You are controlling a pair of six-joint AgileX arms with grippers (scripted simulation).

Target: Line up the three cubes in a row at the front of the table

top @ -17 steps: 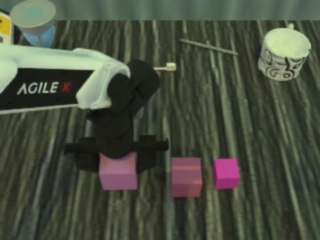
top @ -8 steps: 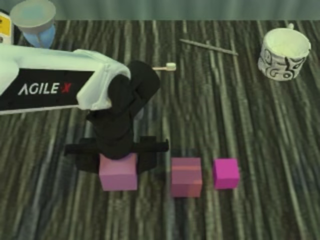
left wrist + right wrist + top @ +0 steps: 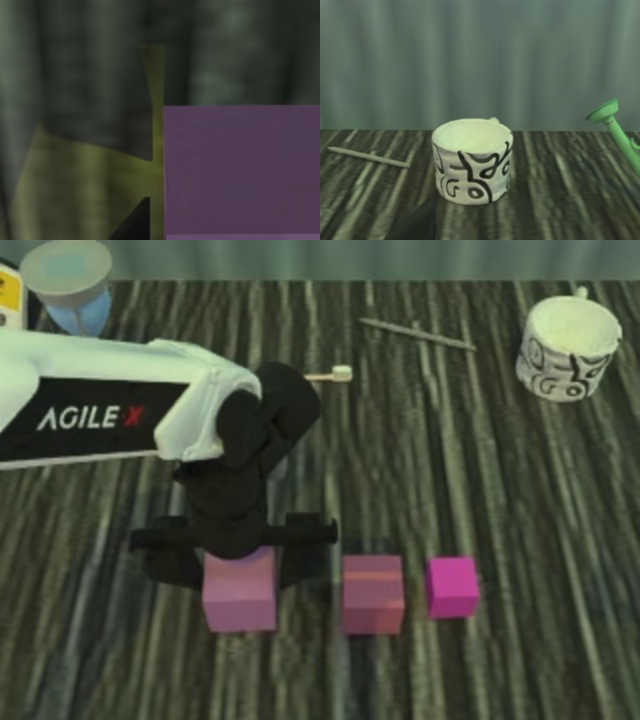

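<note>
Our left gripper (image 3: 237, 552) hangs directly over the large lilac-pink cube (image 3: 240, 591), its black body covering the cube's far edge; whether the fingers grip the cube or have let go, we cannot tell. Over the last second the cube has slid slightly right and toward the front of the table (image 3: 520, 540), closing on the dusty rose-pink cube (image 3: 373, 593). The bright magenta cube (image 3: 452, 586) sits just right of the rose one. All three now read as a row, so we judge the line-up nearly finished. The left wrist view shows a cube face, table grain and a dark fingertip. Our right arm is parked out of the top view, facing the patterned mug (image 3: 472, 159).
</note>
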